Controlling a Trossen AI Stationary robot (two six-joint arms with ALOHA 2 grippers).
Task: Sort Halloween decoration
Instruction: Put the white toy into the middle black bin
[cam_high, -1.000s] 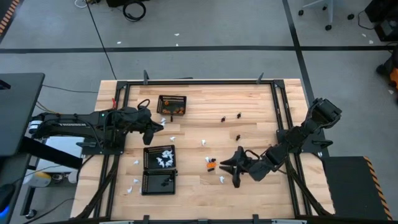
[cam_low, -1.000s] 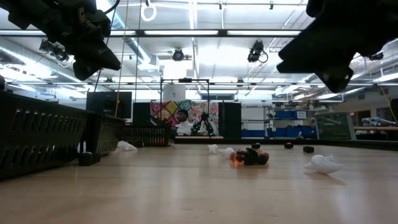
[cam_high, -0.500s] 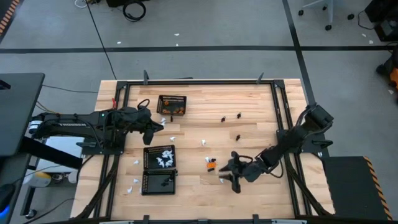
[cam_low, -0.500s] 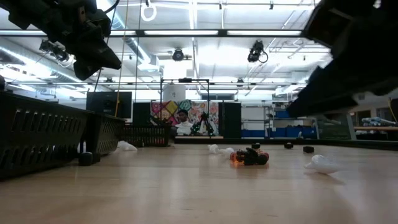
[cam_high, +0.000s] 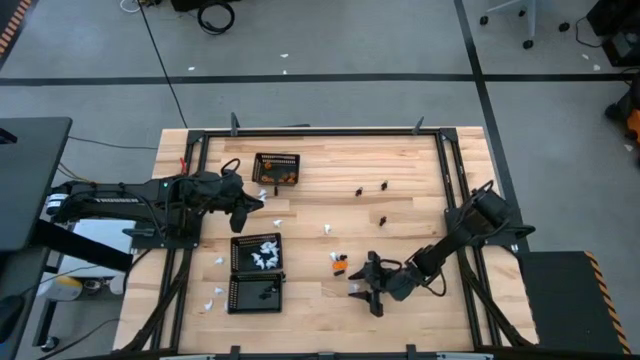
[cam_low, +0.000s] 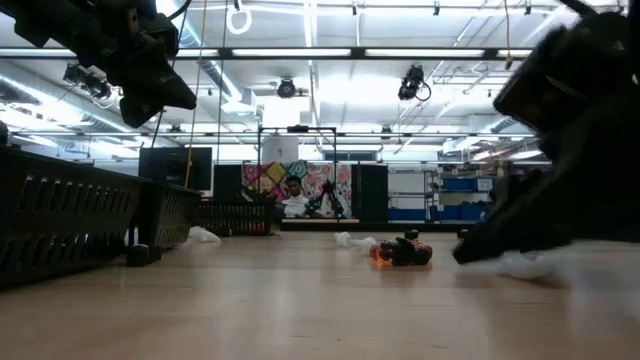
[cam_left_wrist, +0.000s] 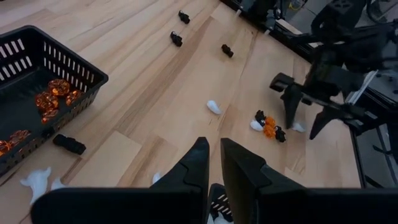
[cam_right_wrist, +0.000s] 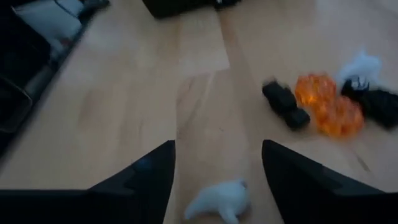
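Note:
The Halloween decoration lies scattered on the wooden table (cam_high: 420, 170). My right gripper (cam_high: 370, 287) is open and low over the table near its front edge. Its fingers stand on either side of a small white piece (cam_right_wrist: 219, 199) without touching it. Just beyond is a cluster of two orange pieces (cam_right_wrist: 326, 106), black pieces (cam_right_wrist: 285, 104) and a white piece (cam_right_wrist: 362, 65). My left gripper (cam_high: 247, 205) hovers at the left above the table between the baskets. Its fingers (cam_left_wrist: 200, 163) stand shut to a narrow slit, and nothing shows between them.
Three black mesh baskets stand at the left: one with orange pieces (cam_high: 277, 168), one with white pieces (cam_high: 257, 252), one with black pieces (cam_high: 255, 294). Loose black pieces (cam_high: 382, 219) and a white piece (cam_high: 328, 230) lie mid-table. More white pieces (cam_high: 215, 297) lie beside the baskets.
My right gripper has sunk toward the table and moved a little toward its front edge, rolling somewhat. Its fingers have opened wider and now straddle the white piece near the front edge. No piece has moved.

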